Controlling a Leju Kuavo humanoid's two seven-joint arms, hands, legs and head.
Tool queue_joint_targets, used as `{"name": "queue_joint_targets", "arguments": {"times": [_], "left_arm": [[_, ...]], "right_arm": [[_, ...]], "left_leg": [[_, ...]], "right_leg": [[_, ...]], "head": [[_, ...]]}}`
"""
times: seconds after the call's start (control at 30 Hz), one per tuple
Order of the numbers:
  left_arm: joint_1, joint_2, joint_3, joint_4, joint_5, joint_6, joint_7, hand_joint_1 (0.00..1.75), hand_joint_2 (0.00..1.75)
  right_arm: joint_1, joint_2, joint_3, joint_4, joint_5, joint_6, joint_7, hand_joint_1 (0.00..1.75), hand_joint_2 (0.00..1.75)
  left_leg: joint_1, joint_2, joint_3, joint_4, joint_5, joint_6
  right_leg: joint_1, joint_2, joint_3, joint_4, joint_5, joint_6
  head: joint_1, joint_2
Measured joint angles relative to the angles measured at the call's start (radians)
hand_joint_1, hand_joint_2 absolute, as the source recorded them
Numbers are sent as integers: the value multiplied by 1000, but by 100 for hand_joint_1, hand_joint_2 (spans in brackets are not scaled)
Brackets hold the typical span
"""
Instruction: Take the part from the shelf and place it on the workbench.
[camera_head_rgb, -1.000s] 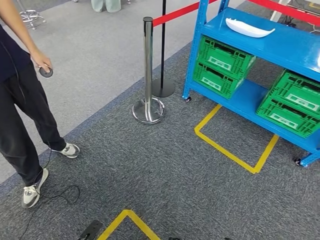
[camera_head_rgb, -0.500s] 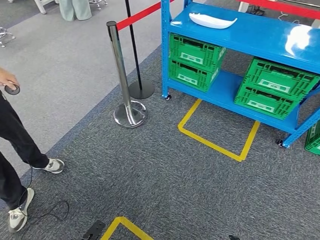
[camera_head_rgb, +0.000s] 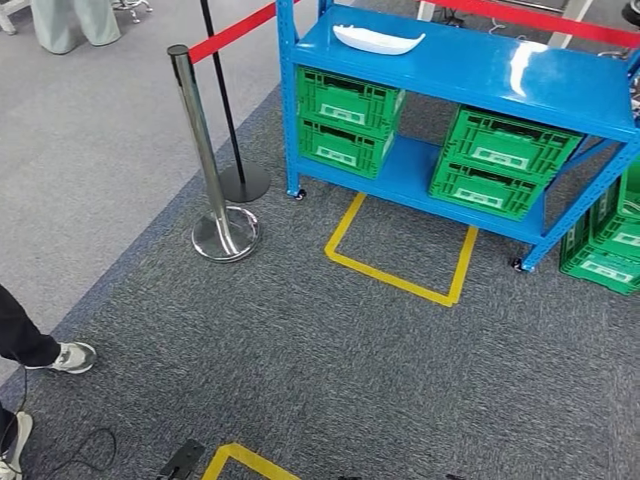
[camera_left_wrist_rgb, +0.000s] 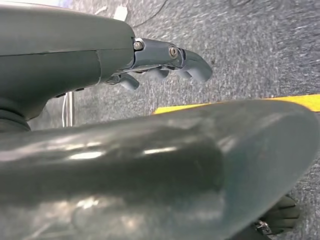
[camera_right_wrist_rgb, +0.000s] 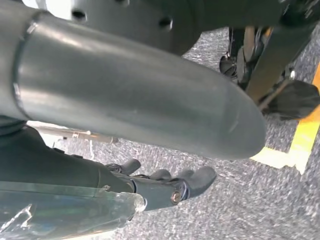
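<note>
The part (camera_head_rgb: 375, 40) is a long, white, curved piece lying on the top board of the blue shelf (camera_head_rgb: 483, 75) near its left end, in the head view. The shelf stands some way ahead of me across the carpet. In the left wrist view my left hand (camera_left_wrist_rgb: 166, 60) hangs over the grey carpet with its fingers stretched out and nothing in them. My right hand (camera_right_wrist_rgb: 170, 185) hangs the same way in the right wrist view, holding nothing.
Green crates (camera_head_rgb: 343, 120) sit on the lower shelf board, with more (camera_head_rgb: 604, 245) on the floor to the right. A chrome stanchion (camera_head_rgb: 204, 160) with a red belt (camera_head_rgb: 230, 30) stands left of the shelf. Yellow tape (camera_head_rgb: 400, 282) marks the floor before it. A person's shoe (camera_head_rgb: 72, 357) and a cable (camera_head_rgb: 83, 450) lie at the left.
The camera has turned, so the whole picture has slid left: the shelf now sits nearer the middle and the person is mostly past the left edge.
</note>
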Motion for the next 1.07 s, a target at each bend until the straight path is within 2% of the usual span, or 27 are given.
{"name": "queue_joint_targets", "arguments": {"times": [0.03, 0.1, 0.13, 0.17, 0.2, 0.27, 0.33, 0.37, 0.43, 0.47, 0.5, 0.53, 0.57, 0.63, 0.67, 0.7, 0.73, 0.77, 0.8, 0.83, 0.87, 0.93, 0.97, 1.0, 1.07], "left_arm": [[-1, 0, 0, 0, 0, 0, 0, 0, 0], [-1, -1, 0, 0, 0, 0, 0, 0, 0], [-2, -1, 0, 0, 0, 0, 0, 0, 0], [-2, -1, 0, 0, 0, 0, 0, 0, 0], [-3, 0, 0, 0, 0, 0, 0, 0, 0], [-6, -1, 0, 0, 0, 0, 0, 0, 0], [-8, -1, 0, 0, 0, 0, 0, 0, 0], [-8, -1, 0, 0, 0, 0, 0, 0, 0], [-6, -1, 0, 0, 0, 0, 0, 0, 0], [-4, -1, 0, 0, 0, 0, 0, 0, 0], [-2, -1, 0, 0, 1, 0, 0, 0, 0], [-2, 0, 0, 0, 1, 0, 0, 0, 0], [-1, 0, 0, 0, 1, 0, 0, 0, 0], [-1, 0, 0, 0, 1, 0, 0, 0, 0], [-2, 0, 0, 0, 1, 0, 0, 0, 0], [-3, 0, 0, 0, 1, 0, 0, 0, 0], [-3, 0, 0, 0, 1, 0, 0, 0, 0], [-4, 0, 0, 0, 2, 0, 0, 0, 0], [-5, 0, 0, 0, 2, 1, 0, 0, 0], [-6, 0, 0, 0, 2, 1, 0, 0, 0], [-7, 1, 1, 0, 2, 2, 0, 0, 0], [-4, 0, 1, 0, 2, 2, 0, 0, 0], [-2, 0, 1, 0, 2, 2, 0, 0, 0], [0, 0, 1, 0, 2, 2, 0, 0, 0], [1, 0, 1, 0, 2, 2, 0, 0, 0]], "right_arm": [[1, 0, 0, 0, 0, 0, 0, 0, 0], [2, 0, 0, 0, 1, 0, 0, 0, 0], [1, 0, 0, 0, 1, 1, -1, 0, 0], [-1, 0, 0, 0, 2, 1, -1, 0, 0], [-2, 0, 0, 0, 2, 2, -2, 0, 0], [-2, 0, 0, 0, 2, 3, -2, 0, 0], [-2, 0, 0, 0, 2, 4, -2, 0, 0], [-2, 0, 0, 0, 2, 3, -2, 0, 0], [-5, -1, 0, 0, 2, 4, -3, 0, 0], [-6, -1, -1, 0, 2, 4, -3, 0, 0], [-6, -1, -1, 0, 2, 4, -3, 0, 0], [-6, -1, -1, 0, 2, 5, -3, 0, 0], [-5, -1, -1, 0, 2, 5, -3, 0, 0], [-6, 0, -1, 0, 2, 5, -3, 0, 0], [-7, 0, -1, 0, 2, 5, -3, 0, 0], [-7, 0, -1, 0, 2, 6, -3, 0, 0], [-6, 0, -1, 0, 2, 6, -3, 0, 0], [-4, 0, -1, 0, 2, 6, -3, 0, 0], [0, 0, -1, 0, 2, 6, -3, 0, 0], [4, 0, -1, 0, 3, 6, -3, 0, 0], [4, 0, -1, 0, 3, 6, -3, 0, 0], [1, 0, 0, 0, 3, 7, -3, 0, 0], [-1, 0, 0, 0, 4, 8, -3, 0, 0], [-1, 0, 0, 0, 4, 8, -3, 0, 0], [0, 0, 0, 0, 5, 7, -3, 0, 0]], "left_leg": [[-1, 9, 2, 0, -2, -1], [-1, 26, 11, 0, -8, -6], [-3, 33, 15, 1, -11, -10], [-5, 39, 18, 2, -14, -15], [-7, 45, 20, 2, -15, -19], [-7, 54, 21, 0, -15, -29], [-3, 37, 14, 20, -34, -41], [-2, 20, -4, 59, -58, -46], [0, -8, -68, 193, -123, -51], [0, -11, -102, 256, -144, -52], [0, -12, -123, 292, -146, -52], [1, -13, -127, 288, -128, -51], [1, -16, -111, 247, -94, -50], [7, -47, -51, 110, -23, -49], [9, -64, -27, 55, -5, -48], [11, -77, -12, 22, 1, -46], [10, -80, -8, 10, -2, -42], [9, -74, -8, 9, -2, -36], [9, -66, -8, 7, 0, -29], [10, -58, -7, 4, 2, -22], [10, -48, -6, 2, 3, -15], [7, -27, -6, 2, 3, -7], [5, -15, -6, 2, 2, -6], [3, -4, -6, 3, 1, -5], [2, 10, -4, 3, -1, -5]], "right_leg": [[0, -2, 14, -22, 20, -1], [1, -23, 89, -158, 84, -4], [3, -36, 125, -223, 106, -8], [4, -45, 148, -264, 118, -12], [7, -49, 156, -280, 120, -17], [9, -32, 155, -280, 122, -29], [5, -17, 154, -284, 126, -41], [2, -9, 155, -286, 128, -47], [1, 8, 153, -286, 129, -53], [1, 18, 152, -286, 129, -54], [1, 29, 152, -286, 129, -55], [0, 40, 153, -286, 129, -54], [0, 52, 153, -286, 130, -53], [-1, 74, 151, -283, 131, -46], [0, 85, 148, -281, 131, -41], [0, 94, 144, -280, 133, -35], [0, 102, 140, -281, 134, -29], [-2, 109, 136, -285, 136, -22], [-4, 107, 133, -285, 135, -17], [-3, 91, 125, -272, 125, -12], [-2, 67, 109, -239, 102, -9], [0, 17, 51, -114, 34, -4], [0, 6, 20, -48, 6, -3], [-1, 2, 2, -6, -6, -2], [0, -2, 3, -2, 8, -2]], "head": [[0, 0], [0, 0], [0, 0], [-1, 0], [-2, 0], [-2, 0], [-3, 0], [-5, 0], [-8, 0], [-8, 0], [-8, 0], [-8, 0], [-8, 0], [-8, 0], [-9, 0], [-9, 0], [-10, 0], [-10, 0], [-10, 0], [-8, 0], [-5, 0], [0, 0], [0, 0], [0, 0], [0, 0]]}}
